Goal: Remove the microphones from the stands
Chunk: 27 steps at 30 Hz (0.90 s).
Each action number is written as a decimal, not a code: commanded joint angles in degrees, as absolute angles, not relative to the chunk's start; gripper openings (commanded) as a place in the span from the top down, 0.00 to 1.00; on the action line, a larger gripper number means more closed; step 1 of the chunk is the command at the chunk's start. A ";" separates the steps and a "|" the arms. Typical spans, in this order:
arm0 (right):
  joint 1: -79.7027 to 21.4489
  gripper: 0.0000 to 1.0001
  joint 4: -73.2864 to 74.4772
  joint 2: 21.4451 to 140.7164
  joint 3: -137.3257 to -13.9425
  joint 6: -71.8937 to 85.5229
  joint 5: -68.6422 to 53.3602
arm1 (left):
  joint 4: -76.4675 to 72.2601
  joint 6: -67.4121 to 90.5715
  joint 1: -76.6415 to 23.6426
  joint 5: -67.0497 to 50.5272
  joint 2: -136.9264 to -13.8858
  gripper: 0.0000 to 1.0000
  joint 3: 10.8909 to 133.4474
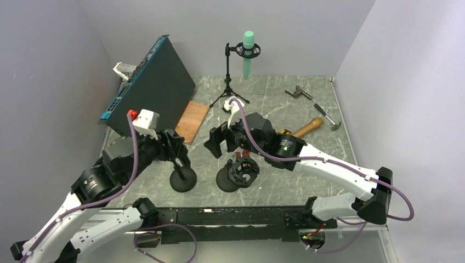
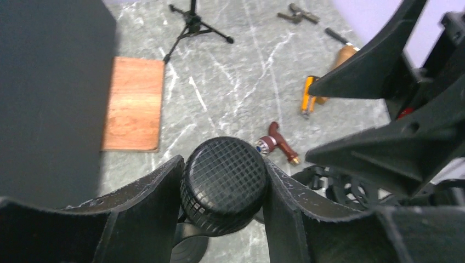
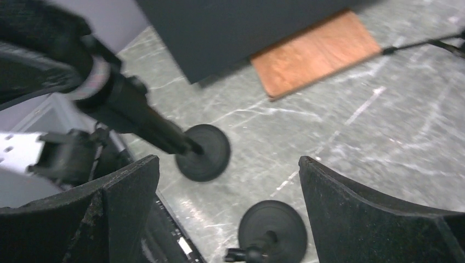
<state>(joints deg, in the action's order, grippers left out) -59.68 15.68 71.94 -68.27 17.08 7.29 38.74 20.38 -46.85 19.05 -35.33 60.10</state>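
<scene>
Left wrist view: I see the left gripper (image 2: 222,165) opening around the microphone (image 2: 225,189) at its mesh head. Right wrist view: the right gripper (image 3: 227,163) is spread wide, holding nothing. Top view: the microphone sits on its round-based stand (image 1: 182,179), front left.

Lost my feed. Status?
Left gripper opening around microphone head. Right gripper open, empty, over second stand. Can't tell if microphone is off its stand.

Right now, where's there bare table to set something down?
Bare tabletop lies between the tripod and the metal tools, and in front of the hammer toward the right wall. Crowded front centre: the left stand base and right stand base, with the left gripper and right gripper over them.
</scene>
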 commanded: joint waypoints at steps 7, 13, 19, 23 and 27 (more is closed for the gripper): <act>-66.70 0.00 8.83 73.39 -74.50 13.44 -2.57 | 38.75 20.84 -46.86 15.56 -30.84 0.42 65.10; -70.34 0.00 5.57 75.73 -76.86 12.79 -3.26 | 43.31 21.05 -46.81 17.30 -25.86 0.42 66.79; -71.65 0.00 4.96 79.49 -81.63 14.56 -0.61 | 51.95 23.29 -46.81 18.93 -20.92 0.41 67.46; -74.66 0.00 5.35 81.95 -84.00 13.57 9.52 | 55.68 25.62 -46.81 20.86 -17.43 0.40 65.86; -78.01 0.01 8.39 85.33 -87.91 13.80 23.77 | 56.80 27.63 -46.85 21.28 -15.59 0.40 63.42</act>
<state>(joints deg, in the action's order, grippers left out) -75.20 8.51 83.09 -82.74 13.98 8.78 54.02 24.77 -46.85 19.66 -16.67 65.32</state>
